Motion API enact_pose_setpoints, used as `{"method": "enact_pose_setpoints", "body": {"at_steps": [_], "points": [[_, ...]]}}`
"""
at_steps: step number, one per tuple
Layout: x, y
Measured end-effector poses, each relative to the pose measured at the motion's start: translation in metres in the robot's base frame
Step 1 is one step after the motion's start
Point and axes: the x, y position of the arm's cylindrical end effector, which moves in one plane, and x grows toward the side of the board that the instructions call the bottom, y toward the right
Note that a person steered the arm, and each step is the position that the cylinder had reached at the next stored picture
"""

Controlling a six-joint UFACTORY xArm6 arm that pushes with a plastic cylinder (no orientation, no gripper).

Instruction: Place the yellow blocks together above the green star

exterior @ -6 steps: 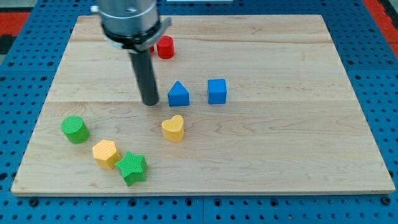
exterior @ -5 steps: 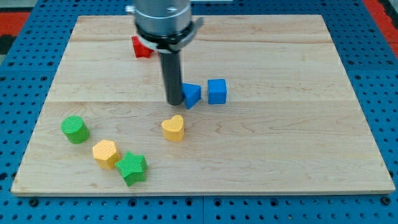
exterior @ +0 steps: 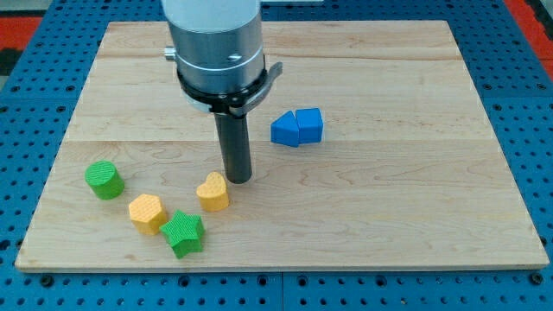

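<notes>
My tip is just up and to the right of the yellow heart, touching or nearly touching it. The yellow hexagon lies to the lower left of the heart, a short gap between them. The green star sits below and between the two yellow blocks, against the hexagon's lower right side. The arm's grey body hides the board's upper middle.
A green cylinder stands at the view's left. A blue triangular block and a blue cube touch each other right of the rod. The wooden board rests on a blue pegboard.
My tip moved right, then down and left. The blue triangle slid right against the blue cube. The yellow heart slid down-left toward the hexagon. The red blocks are now hidden behind the arm.
</notes>
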Motion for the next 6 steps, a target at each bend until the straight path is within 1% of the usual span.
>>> {"method": "enact_pose_setpoints", "body": {"at_steps": [1, 2, 3, 4, 6], "points": [[-0.008, -0.073], [0.004, -0.109], [0.024, -0.115], [0.026, -0.139], [0.070, -0.162]]}}
